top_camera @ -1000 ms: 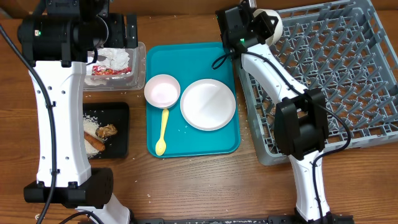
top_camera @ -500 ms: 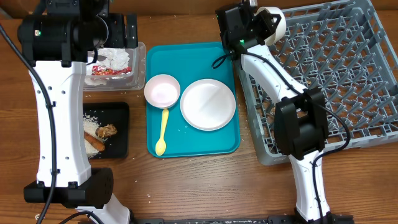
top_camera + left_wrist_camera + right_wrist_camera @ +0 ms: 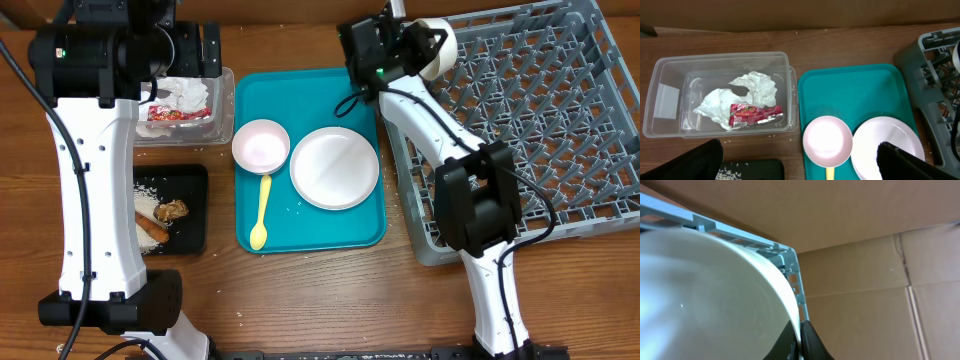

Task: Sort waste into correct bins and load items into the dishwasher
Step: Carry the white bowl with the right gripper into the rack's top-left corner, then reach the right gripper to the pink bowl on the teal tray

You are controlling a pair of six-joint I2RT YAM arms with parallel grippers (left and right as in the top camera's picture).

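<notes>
White bowl (image 3: 705, 295), pinched by its rim in our right tool (image 3: 799, 342), hangs over the grey rack (image 3: 520, 120) at its upper-left corner, top centre of the overhead frame. We're on the loading step; next we'd release it. Left tool (image 3: 797, 145) gapes wide above the clear tub (image 3: 670, 70).

Bright, even indoor light with soft faint shadows; overhead sharp, close white bowl (image 3: 705, 290) blurry at right wrist.

**Wood, plastic and paper on show**

The wooden table (image 3: 320, 300) is showing grain under a dull sheen. At ten o'clock, a clear, glossy plastic tub (image 3: 670, 70) is holding crumpled paper napkins (image 3: 757, 87) and a shiny red wrapper (image 3: 755, 114). At two o'clock, a grey plastic rack (image 3: 560, 100) is looking matt, a white bowl (image 3: 705, 295) smooth and glossy.
</notes>
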